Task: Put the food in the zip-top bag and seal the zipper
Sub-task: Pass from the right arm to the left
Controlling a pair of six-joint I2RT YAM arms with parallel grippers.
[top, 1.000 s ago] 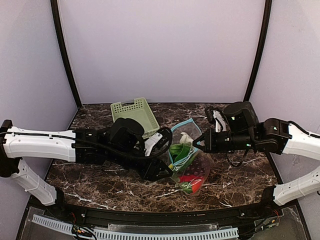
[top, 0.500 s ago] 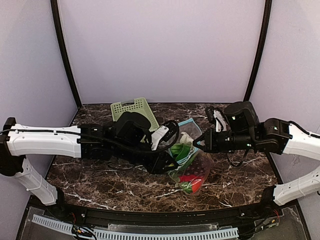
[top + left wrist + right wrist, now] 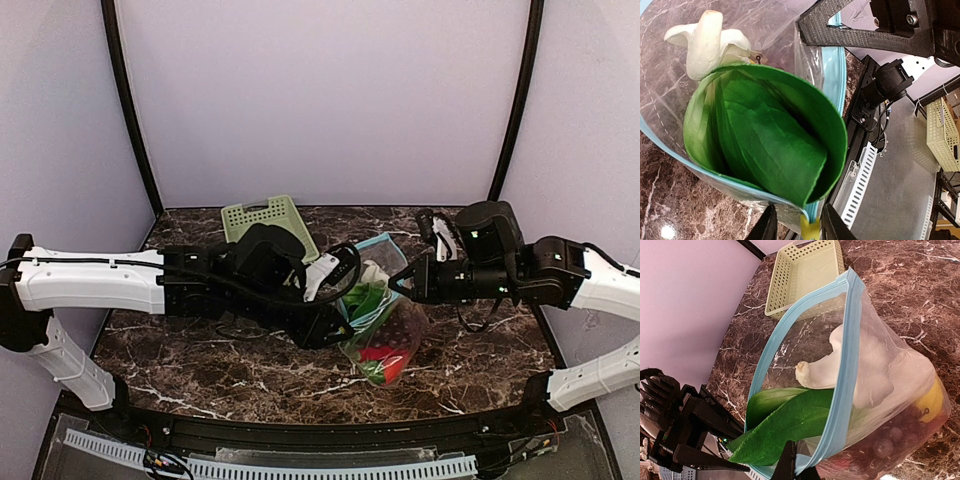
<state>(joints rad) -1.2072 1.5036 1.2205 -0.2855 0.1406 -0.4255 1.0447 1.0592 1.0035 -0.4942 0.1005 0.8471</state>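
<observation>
food inside zip-top bag, zipper open

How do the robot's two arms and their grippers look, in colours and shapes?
Both the left arm and right arm have white shells near the base, black segments toward the wrist, and thin black cables. The left gripper and right gripper have black fingers.
</observation>
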